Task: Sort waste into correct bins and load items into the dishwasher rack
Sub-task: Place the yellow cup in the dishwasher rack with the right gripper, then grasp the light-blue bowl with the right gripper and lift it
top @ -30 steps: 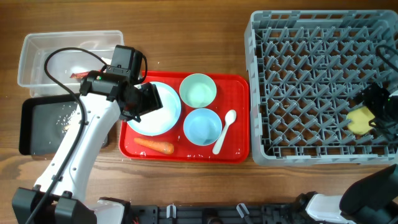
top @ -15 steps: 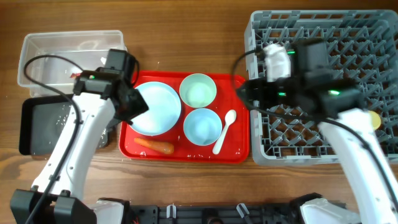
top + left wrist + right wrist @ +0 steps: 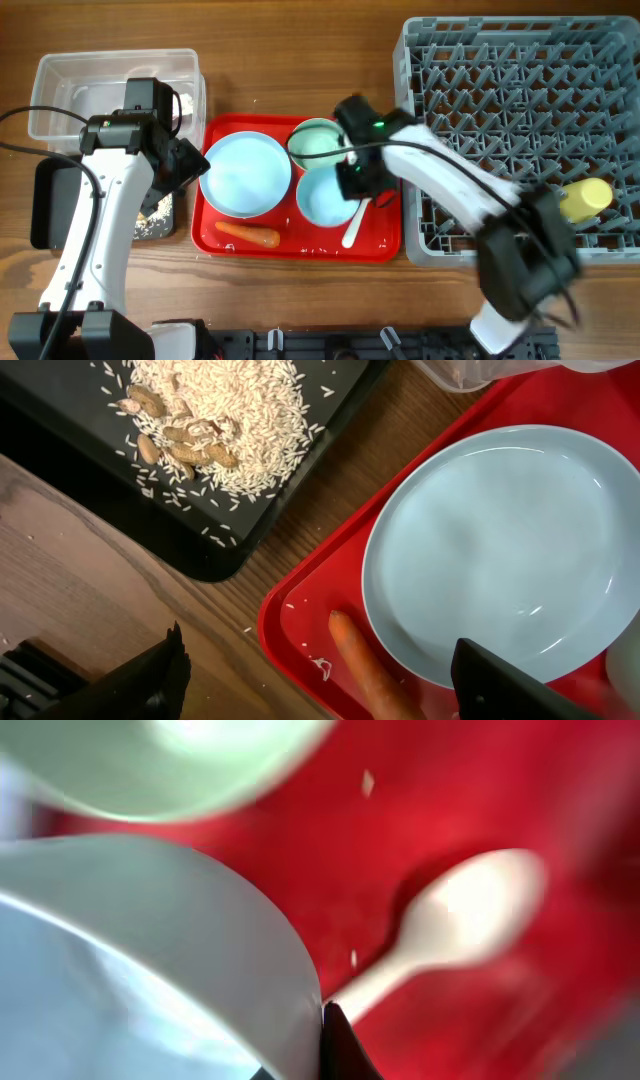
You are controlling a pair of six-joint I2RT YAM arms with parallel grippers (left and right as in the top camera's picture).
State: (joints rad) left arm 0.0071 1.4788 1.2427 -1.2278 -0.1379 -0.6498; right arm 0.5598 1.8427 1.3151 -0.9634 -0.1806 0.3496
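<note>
Scraps (image 3: 205, 415): beige grains and nut-like bits heaped in the black tray (image 3: 50, 410), which sits on the bench (image 3: 70, 590) just beside the red tray (image 3: 300, 610).
Carrot stick (image 3: 365, 670): lying on the red tray, just beside the rim of the light blue dish (image 3: 500, 550).
Clear tub (image 3: 70, 90): behind the black tray, at the bench's far left.
Left tool (image 3: 318, 645): fingers spread wide, holding nothing, above the black tray's right edge.
Right tool (image 3: 357, 180): low over the light blue cup (image 3: 320, 203), near the white spoon (image 3: 450, 920); the view is blurred, but its fingers are closed.
Mint bowl (image 3: 315, 148): on the red tray, beside the light blue cup.
Rack (image 3: 500, 80): right of the red tray, with the yellow cup (image 3: 585, 197) at its right edge.
</note>
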